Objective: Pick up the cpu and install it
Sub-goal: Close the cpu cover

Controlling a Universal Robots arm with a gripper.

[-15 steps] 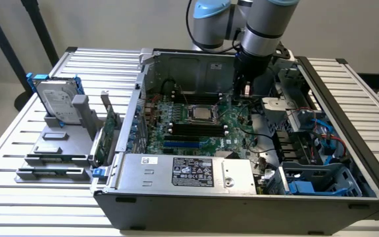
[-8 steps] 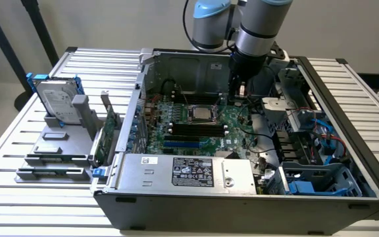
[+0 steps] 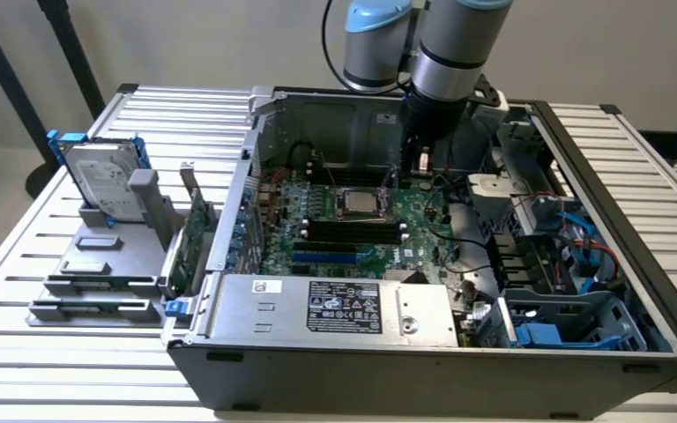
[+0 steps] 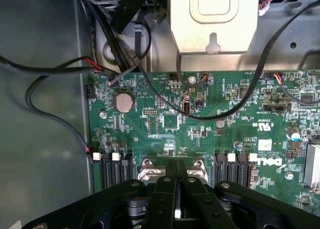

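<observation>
- Inside the open computer case [image 3: 621, 352], near the middle of its green motherboard [image 3: 315, 256], the cpu [image 3: 359, 203] appears to lie flat in the socket. It shows as a silver-grey square within a metal frame, and nothing grips it.
- Above the case, the hand [image 3: 419, 173] hangs from the grey-and-blue arm [image 3: 450, 44]. Its black fingers [image 4: 165, 199] are clenched together on nothing, close beside the cpu but apart from it.
- In the wrist view the fingers meet over the socket's shiny frame [image 4: 146, 170]. Whether they touch it cannot be told.
- Elsewhere on the case's board there are a round coin cell [image 4: 123, 102], looping black cables [image 4: 55, 116], and black and blue memory slots [image 3: 336, 233].
- Along the case's near wall lies a silver power supply [image 3: 338, 304] with printed labels.
- Outside the case, on the exterior view's left, a grey stand [image 3: 127, 264] holds a hard drive [image 3: 101, 181] upright in a blue frame.
- A green circuit card [image 3: 201, 231] stands on edge between the stand and the case.
- Case and stand both rest on a pale slatted table [image 3: 33, 370].
</observation>
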